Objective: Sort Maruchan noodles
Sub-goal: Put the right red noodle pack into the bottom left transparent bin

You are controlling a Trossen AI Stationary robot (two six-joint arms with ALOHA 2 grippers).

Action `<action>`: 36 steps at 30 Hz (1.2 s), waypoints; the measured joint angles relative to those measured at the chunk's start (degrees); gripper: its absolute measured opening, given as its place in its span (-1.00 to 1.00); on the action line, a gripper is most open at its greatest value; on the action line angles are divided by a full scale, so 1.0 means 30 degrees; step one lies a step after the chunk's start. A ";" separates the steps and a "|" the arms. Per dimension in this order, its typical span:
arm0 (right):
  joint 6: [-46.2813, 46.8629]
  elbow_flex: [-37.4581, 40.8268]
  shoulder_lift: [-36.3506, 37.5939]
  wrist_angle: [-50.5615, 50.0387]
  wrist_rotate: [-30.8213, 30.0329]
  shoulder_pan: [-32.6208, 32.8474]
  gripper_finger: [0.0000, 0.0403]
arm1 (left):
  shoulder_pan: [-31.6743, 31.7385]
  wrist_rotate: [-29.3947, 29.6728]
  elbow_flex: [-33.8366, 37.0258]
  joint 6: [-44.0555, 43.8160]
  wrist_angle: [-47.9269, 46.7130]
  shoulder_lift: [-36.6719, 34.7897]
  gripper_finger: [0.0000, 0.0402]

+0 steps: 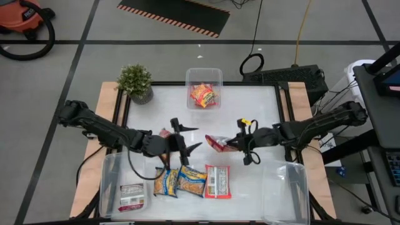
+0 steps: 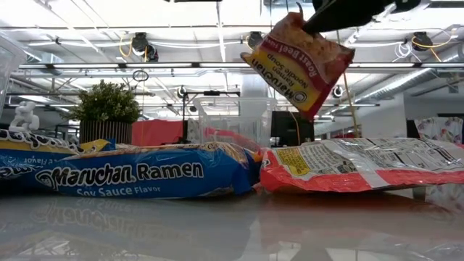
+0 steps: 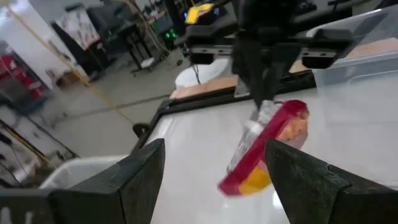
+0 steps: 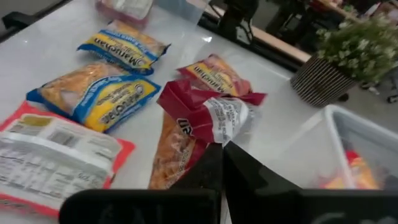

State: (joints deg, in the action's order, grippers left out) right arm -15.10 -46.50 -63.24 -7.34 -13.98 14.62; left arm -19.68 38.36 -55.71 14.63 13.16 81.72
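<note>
Right gripper (image 1: pixel 232 144) clenched on my red noodle packet (image 1: pixel 217 143) (lifted off the tabletop (image 1: pixel 250 112)), left gripper (image 1: pixel 187 139) spread wide, empty, nearby.

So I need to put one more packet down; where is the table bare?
Bare white tabletop lies between the clear far bin and the right edge. Crowded: the near middle, where two yellow-blue crinkly packets and a red-white packet lie below the right claw and its red packet.
</note>
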 joint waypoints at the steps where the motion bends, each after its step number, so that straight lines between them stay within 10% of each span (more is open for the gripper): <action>1: -0.0215 0.0000 0.0048 0.0124 0.0189 -0.0223 -1.00 | 0.0010 0.0003 -0.0003 0.0445 0.0663 0.0299 0.40; 12: -0.1876 0.0000 0.0190 0.0171 0.1983 -0.2176 -1.00 | 0.1573 -0.2780 -0.0005 -0.0648 0.0802 0.0900 0.40; 19: -0.1752 0.0000 0.0190 0.0157 0.2266 -0.2386 -1.00 | 0.2820 0.0589 -0.0048 0.1071 0.2491 0.1309 0.40; 36: -0.1624 0.0000 0.0190 0.1027 0.3200 -0.2449 -1.00 | 0.3114 -0.6344 -0.0011 -0.0301 0.1624 0.2775 0.40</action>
State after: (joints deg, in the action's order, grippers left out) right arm -19.97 -46.50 -62.67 -4.26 -4.38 7.27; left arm -10.34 19.33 -55.74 13.72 18.03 90.04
